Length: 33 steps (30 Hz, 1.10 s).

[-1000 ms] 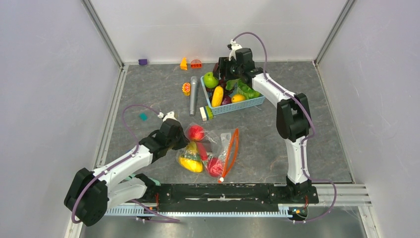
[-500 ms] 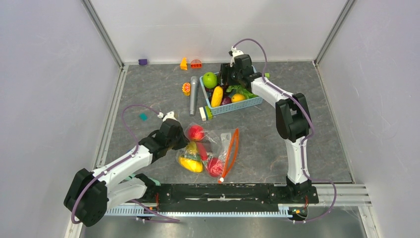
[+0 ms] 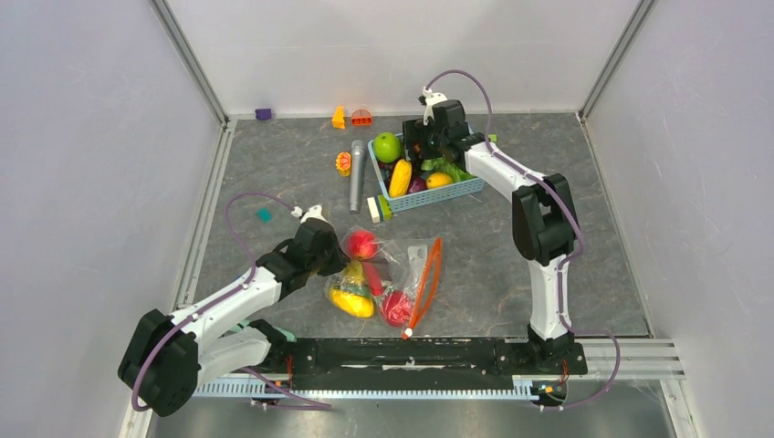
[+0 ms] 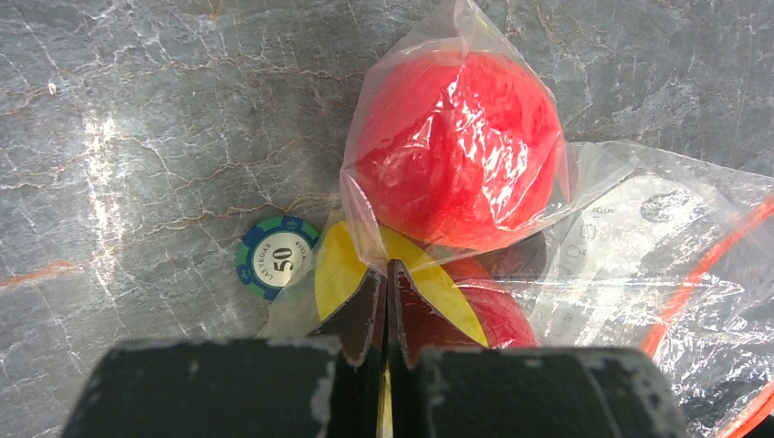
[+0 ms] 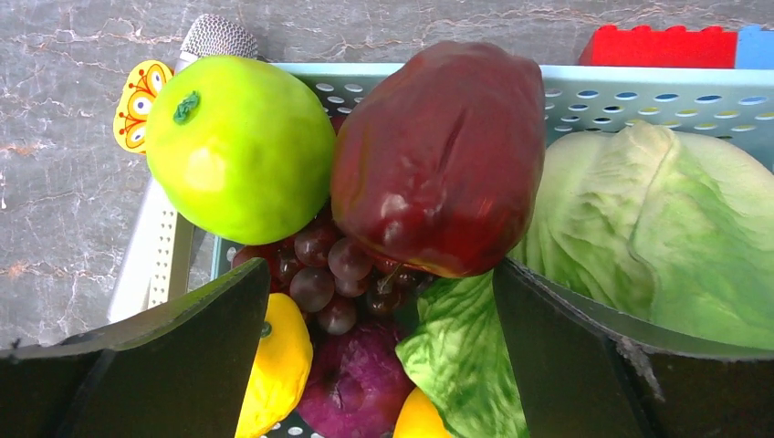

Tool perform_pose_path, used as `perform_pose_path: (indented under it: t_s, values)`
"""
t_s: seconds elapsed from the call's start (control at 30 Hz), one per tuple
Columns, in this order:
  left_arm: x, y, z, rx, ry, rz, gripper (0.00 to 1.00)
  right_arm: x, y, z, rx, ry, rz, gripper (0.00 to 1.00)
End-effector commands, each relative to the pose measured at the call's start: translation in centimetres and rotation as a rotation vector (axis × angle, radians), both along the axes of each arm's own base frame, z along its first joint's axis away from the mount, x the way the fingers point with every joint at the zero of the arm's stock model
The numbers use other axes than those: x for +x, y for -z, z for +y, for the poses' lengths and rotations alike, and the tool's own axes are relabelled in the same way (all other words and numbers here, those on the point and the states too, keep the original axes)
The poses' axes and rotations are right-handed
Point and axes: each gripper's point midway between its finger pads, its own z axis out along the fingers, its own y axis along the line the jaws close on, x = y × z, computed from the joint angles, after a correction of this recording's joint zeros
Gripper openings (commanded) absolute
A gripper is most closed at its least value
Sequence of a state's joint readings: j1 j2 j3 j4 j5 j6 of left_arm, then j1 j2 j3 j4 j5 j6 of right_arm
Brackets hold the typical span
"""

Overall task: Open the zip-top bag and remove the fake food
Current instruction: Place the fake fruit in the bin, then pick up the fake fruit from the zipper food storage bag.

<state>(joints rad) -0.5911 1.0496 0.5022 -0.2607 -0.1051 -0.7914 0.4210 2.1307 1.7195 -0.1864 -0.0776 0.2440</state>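
The zip-top bag point(image 3: 409, 263) lies flat on the mat near the front, its orange-red zip strip point(image 3: 427, 278) on the right side. Inside it are a red round fruit point(image 4: 456, 151), a yellow mango-like piece point(image 3: 351, 299) and another red piece point(image 3: 395, 307). My left gripper point(image 4: 388, 274) is shut on the bag's clear film at its left edge, just below the red fruit. My right gripper point(image 5: 381, 274) is open over the light-blue basket point(image 5: 639, 87). A dark maroon fruit point(image 5: 443, 155) lies on the basket's contents just beyond its fingertips.
The basket point(image 3: 456, 192) also holds a green apple point(image 5: 239, 146), green lettuce point(image 5: 657, 228), grapes and yellow pieces. A poker chip point(image 4: 277, 256) lies left of the bag. A grey microphone point(image 3: 356, 175) and small toys lie behind, near the back wall.
My right gripper has come down and slightly toward the front over the basket. The left arm and the bag have barely moved.
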Motion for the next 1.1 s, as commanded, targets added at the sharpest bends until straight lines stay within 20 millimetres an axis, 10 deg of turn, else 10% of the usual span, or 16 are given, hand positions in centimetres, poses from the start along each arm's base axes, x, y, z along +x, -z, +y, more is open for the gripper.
perform_pose_path:
  t_s: [0.0, 0.63, 1.07]
  values:
    - [0.8, -1.4, -0.8, -0.033, 0.011, -0.040, 0.02, -0.5, -4.3, -0.5, 0.001, -0.007, -0.075, 0.98]
    - [1.0, -2.2, -1.1, -0.051, 0.017, -0.053, 0.02, -4.4, -11.9, -4.0, -0.029, 0.035, -0.188, 0.93]
    - [0.7, -1.8, -0.6, -0.040, 0.002, -0.047, 0.02, -18.9, -10.1, -7.2, 0.102, -0.018, -0.062, 0.65]
